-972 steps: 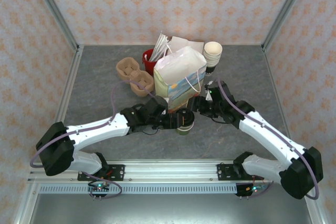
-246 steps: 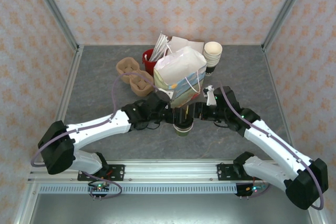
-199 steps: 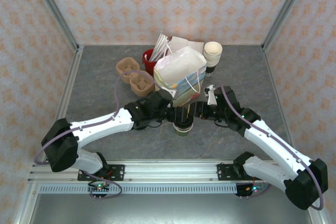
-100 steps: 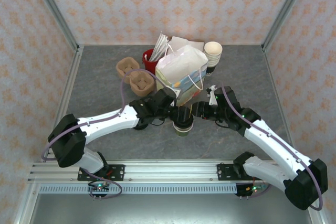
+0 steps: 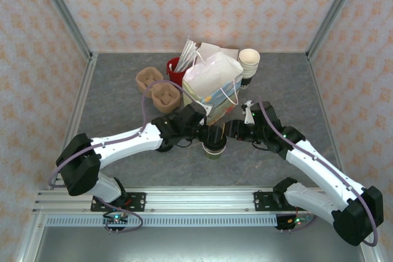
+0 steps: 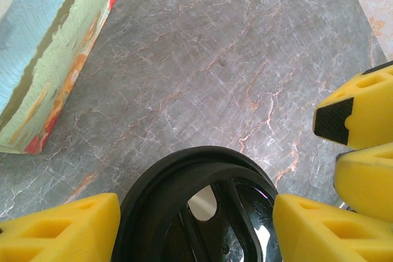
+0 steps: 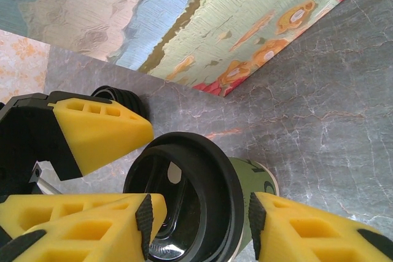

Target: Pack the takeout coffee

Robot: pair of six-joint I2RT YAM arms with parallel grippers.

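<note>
The takeout coffee (image 5: 215, 146) stood near the middle of the worktop (image 5: 116, 115), a little toward its near edge and just in front of the paper bag (image 5: 212, 84). The left gripper (image 6: 196, 228) clasped the black lid (image 6: 178, 179), with a yellow finger against each side of the rim. The right gripper (image 7: 199, 222) hovered just beside the same cup, not gripping it. Toward the far edge sat a stack of cream cups (image 5: 249, 61), a red tub (image 5: 174, 69) and brown pulp carriers (image 5: 158, 86).

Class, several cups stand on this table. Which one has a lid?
The small dark green cup with the round black plastic lid, at the front. The stack of cream paper cups and the red cup behind stand open.
</note>
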